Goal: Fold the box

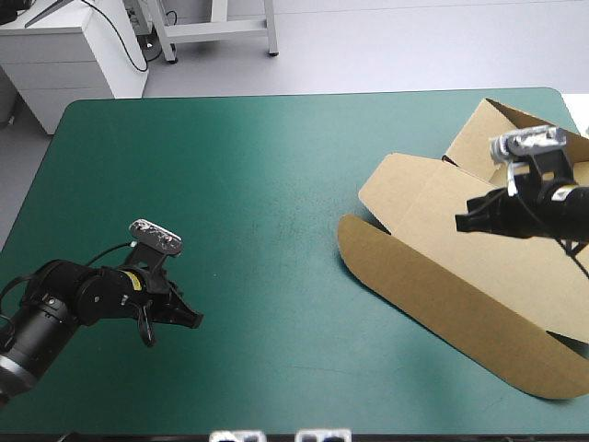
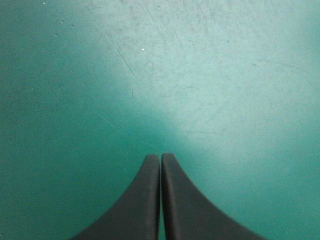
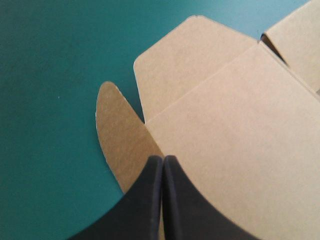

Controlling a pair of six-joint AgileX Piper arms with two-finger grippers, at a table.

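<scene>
Brown box [image 1: 442, 267] lies partly raised at the right side of the desk [image 1: 230, 184], right claw [image 1: 463, 222] above it, left claw [image 1: 195, 319] near the front-left. Left wrist view: claw closed, empty, over teal-green cover [image 2: 200, 75]. Right wrist view: claw closed, empty, above a box panel.

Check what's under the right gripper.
The brown box: a flat panel and a rounded flap lie below the right gripper, jaws shut. The teal-green cover beneath that board is hidden; whether the jaws touch the board is unclear.
</scene>
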